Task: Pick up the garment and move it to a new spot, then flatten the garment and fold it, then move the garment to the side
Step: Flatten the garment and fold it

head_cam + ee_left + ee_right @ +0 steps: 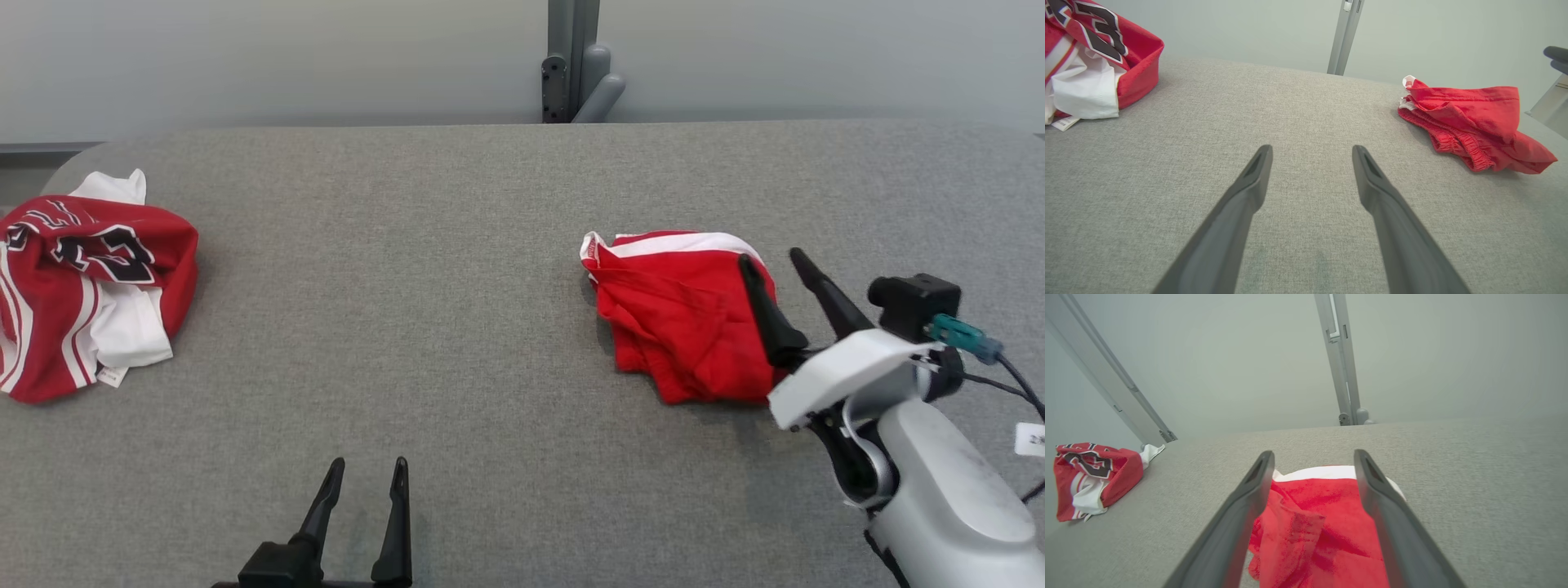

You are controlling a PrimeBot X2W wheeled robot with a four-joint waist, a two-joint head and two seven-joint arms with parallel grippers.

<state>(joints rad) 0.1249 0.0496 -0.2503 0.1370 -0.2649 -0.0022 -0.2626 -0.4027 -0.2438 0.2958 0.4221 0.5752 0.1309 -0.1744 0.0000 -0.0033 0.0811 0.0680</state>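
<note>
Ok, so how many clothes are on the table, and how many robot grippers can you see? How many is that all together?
Clothes: 2, the red shorts and the red-and-white jersey
Grippers: 2, the left gripper and the right gripper, both open
Total: 4

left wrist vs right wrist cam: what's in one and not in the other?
Left wrist, not right wrist: the left gripper, jaws open over bare table; the gathered elastic edge of the red garment; a bit of the right arm at the right edge.
Right wrist, not left wrist: the right gripper, jaws open with the red garment between them; its white band; a slanted frame bar at left.
Both: the red garment, the red-and-white jersey, the table, the upright post.
</note>
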